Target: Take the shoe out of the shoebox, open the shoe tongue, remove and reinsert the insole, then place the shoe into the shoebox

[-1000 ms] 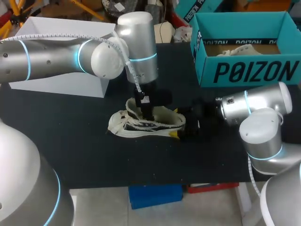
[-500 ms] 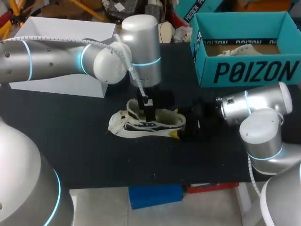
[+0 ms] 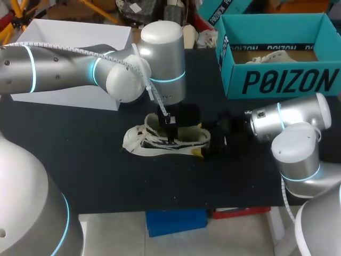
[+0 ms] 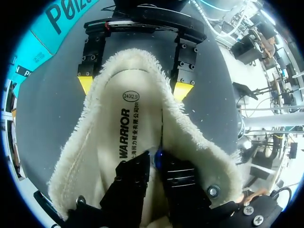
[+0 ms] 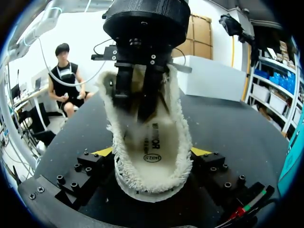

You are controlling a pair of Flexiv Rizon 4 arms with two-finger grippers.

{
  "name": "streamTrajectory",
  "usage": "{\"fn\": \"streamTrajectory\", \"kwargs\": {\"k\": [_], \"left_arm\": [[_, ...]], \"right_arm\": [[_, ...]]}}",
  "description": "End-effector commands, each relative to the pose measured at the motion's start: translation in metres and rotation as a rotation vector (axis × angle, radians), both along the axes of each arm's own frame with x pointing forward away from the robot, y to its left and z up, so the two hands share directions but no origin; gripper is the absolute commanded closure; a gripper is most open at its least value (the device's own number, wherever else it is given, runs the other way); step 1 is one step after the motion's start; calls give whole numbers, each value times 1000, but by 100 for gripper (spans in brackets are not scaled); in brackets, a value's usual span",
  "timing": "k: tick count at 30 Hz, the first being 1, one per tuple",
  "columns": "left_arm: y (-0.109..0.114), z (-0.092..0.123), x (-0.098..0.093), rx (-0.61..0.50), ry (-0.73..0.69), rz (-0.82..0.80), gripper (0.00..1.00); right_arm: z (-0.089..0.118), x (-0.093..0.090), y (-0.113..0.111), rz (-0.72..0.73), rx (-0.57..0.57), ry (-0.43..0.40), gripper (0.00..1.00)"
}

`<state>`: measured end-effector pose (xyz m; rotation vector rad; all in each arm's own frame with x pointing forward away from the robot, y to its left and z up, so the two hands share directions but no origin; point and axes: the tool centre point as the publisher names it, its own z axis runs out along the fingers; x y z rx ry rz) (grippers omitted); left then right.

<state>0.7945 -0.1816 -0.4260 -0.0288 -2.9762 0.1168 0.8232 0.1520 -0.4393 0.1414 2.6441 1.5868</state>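
Mid-table in the head view, the shoe [image 3: 160, 141] lies on its sole, toe toward the left edge of the table [image 3: 80, 160]. Left gripper [image 3: 170, 132] is down in the shoe's opening, and right gripper [image 3: 206, 146] is at the heel. The shoebox [image 3: 287, 80] sits at the far right corner, well apart from the shoe.

Left wrist view: left gripper [image 4: 154, 164] sits on the insole [image 4: 128, 128] inside the fleece lining. I can't tell whether it grasps anything. Right gripper [image 4: 133, 88] is ahead, with its yellow tips pressed on both sides of the heel, clenched on the shoe.

Right wrist view: right gripper [image 5: 152, 152] clamps the heel between its yellow tips. Left gripper [image 5: 135, 102] hangs into the shoe just ahead.
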Motion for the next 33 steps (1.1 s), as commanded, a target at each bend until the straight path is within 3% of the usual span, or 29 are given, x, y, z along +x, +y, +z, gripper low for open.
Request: {"fn": "streamTrajectory", "kwargs": {"k": [1, 5, 20, 33], "left_arm": [[1, -26, -10, 10, -102, 18, 58], [5, -32, -5, 14, -197, 29, 52], [25, -65, 24, 0, -584, 133, 57], [27, -61, 55, -124, -799, 306, 61]], "right_arm": [[-2, 1, 0, -2, 0, 1, 100], [-2, 1, 0, -2, 0, 1, 100], [-2, 1, 0, -2, 0, 1, 100], [-2, 1, 0, -2, 0, 1, 100]]}}
